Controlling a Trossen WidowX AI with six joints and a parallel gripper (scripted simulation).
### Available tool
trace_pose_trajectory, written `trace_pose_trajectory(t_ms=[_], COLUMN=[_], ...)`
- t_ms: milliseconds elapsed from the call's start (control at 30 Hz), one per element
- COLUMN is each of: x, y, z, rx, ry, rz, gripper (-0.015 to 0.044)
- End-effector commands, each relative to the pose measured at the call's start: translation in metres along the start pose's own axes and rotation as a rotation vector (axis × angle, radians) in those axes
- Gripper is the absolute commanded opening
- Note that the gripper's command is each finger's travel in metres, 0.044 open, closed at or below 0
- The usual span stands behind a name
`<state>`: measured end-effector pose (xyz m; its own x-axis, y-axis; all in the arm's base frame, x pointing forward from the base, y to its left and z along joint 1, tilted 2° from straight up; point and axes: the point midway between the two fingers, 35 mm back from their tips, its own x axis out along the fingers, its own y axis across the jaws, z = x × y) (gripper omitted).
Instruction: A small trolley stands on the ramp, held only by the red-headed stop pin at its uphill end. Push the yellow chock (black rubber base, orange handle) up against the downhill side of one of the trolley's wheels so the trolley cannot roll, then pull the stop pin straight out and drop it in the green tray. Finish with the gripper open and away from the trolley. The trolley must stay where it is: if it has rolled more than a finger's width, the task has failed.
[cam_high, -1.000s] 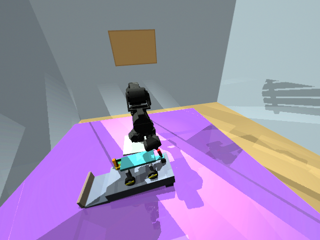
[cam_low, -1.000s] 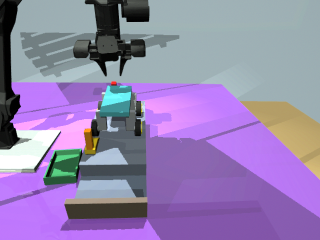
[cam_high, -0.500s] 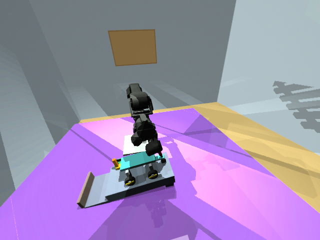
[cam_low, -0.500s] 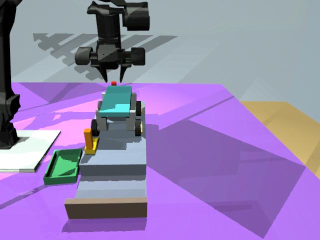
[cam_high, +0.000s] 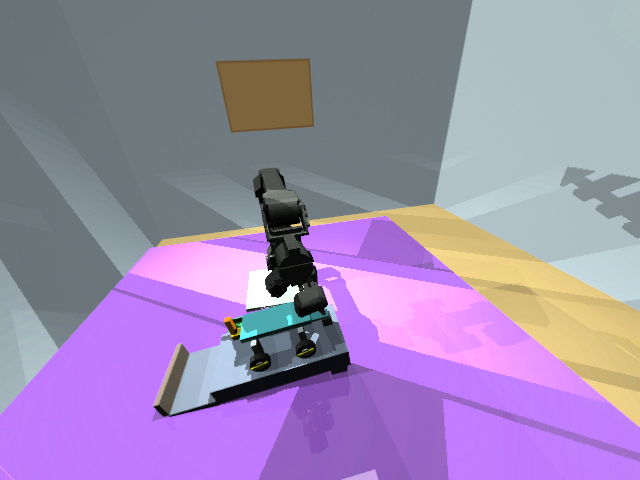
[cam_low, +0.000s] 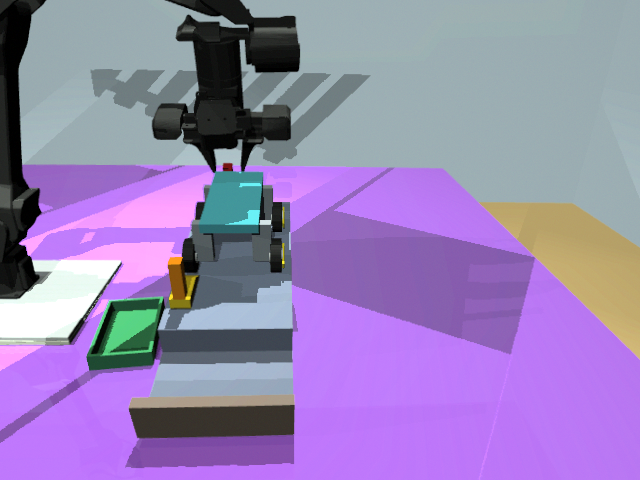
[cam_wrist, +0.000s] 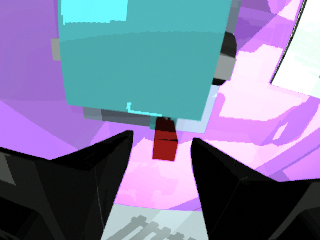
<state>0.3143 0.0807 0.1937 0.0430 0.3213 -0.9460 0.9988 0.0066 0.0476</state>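
Arm pose: the black arm (cam_high: 281, 206) (cam_low: 217, 67) reaches over the ramp's uphill end, its wrist pointing down.
Gripper: the gripper (cam_high: 311, 300) (cam_low: 229, 169) (cam_wrist: 163, 140) is partly open and grasps nothing; its fingertips stand on either side of the pin's head, a gap showing at each.
Stop pin: the red-headed stop pin (cam_high: 323, 312) (cam_low: 227, 166) (cam_wrist: 165, 147) stands at the trolley's uphill end.
Trolley: the teal-topped trolley (cam_high: 284, 319) (cam_low: 232, 201) (cam_wrist: 140, 75) stands on the grey ramp (cam_high: 227, 372) (cam_low: 232, 315).
Chock: the yellow chock (cam_high: 231, 325) (cam_low: 177, 279), orange handle up, sits just downhill of a lower wheel; contact cannot be told.
Green tray: the green tray (cam_low: 121, 361) lies beside the ramp, its visible inside bare.
Ramp foot: a brown board (cam_high: 171, 379) (cam_low: 211, 417) crosses it.
Bench: the bench (cam_high: 77, 361) (cam_low: 387, 403) (cam_wrist: 25, 75) is purple, streaked with pink light and shadow.
Room: grey walls (cam_high: 361, 51) (cam_low: 465, 103) carry shadows and a tan panel (cam_high: 268, 95).
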Motion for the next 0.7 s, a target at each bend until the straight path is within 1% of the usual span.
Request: trace_pose_trajectory(t_ms=[0,633,667], x=[0.007,0.030,0.026], y=[0.000,-0.001,-0.001], z=[0.000,-0.001,-0.001], rx=[0.005,0.005,0.000], ry=[0.005,0.005,0.002], rz=[-0.002,-0.002,-0.001], gripper=[0.0190,0.0190,0.0164])
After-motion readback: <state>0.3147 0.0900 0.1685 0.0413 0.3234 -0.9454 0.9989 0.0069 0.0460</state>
